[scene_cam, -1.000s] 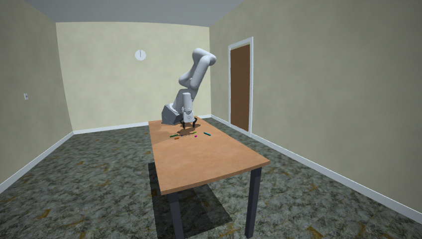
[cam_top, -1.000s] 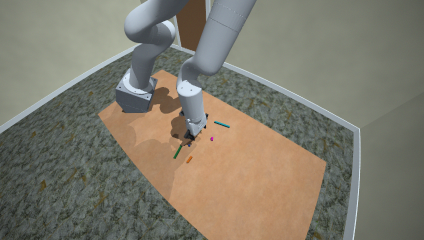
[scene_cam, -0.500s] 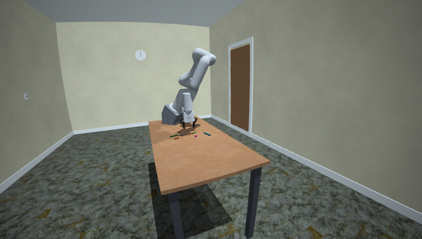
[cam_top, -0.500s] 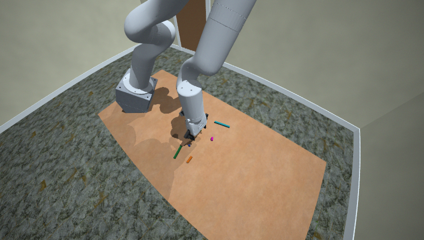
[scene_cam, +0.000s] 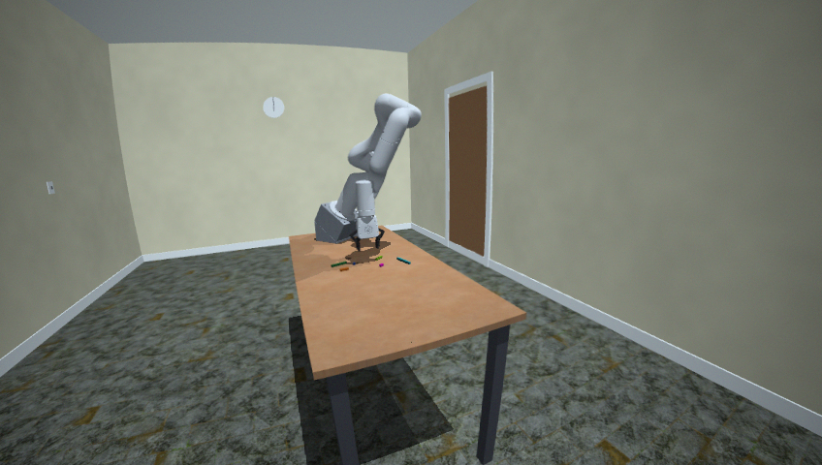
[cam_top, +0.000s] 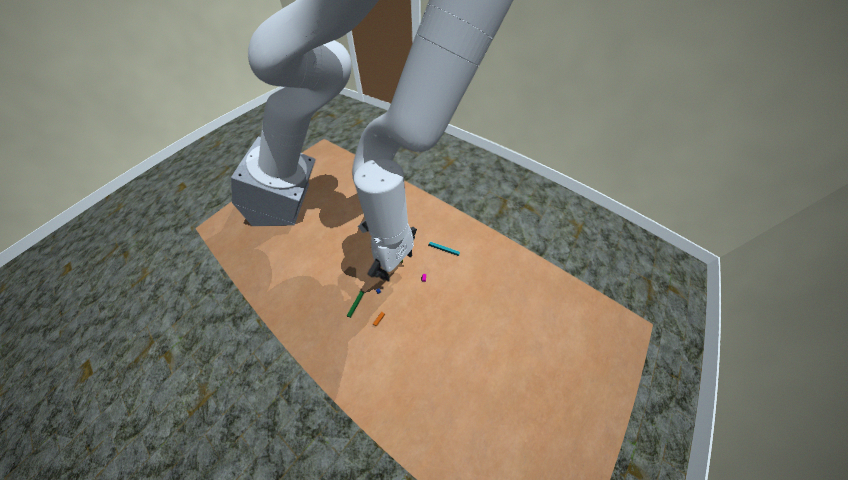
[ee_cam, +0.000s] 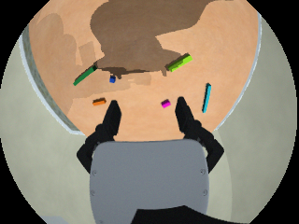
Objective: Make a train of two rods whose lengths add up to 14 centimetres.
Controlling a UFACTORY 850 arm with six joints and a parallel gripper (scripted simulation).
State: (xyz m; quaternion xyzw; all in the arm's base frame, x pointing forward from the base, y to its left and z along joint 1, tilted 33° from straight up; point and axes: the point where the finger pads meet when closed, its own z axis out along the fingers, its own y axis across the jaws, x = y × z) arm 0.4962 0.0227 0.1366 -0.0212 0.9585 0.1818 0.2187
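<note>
Table (scene_cam: pixel 403 323) on marbled floor (scene_cam: pixel 143 368).

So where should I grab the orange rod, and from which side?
Take the orange rod at mid-length, coming straight down from above with the open gripper turned so its fingers close across the narrow width. It lies flat and alone on the table, so both long sides look free.

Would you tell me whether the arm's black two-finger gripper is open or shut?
Open: the black two-finger gripper has its fingers spread wide, nothing between them.
</note>
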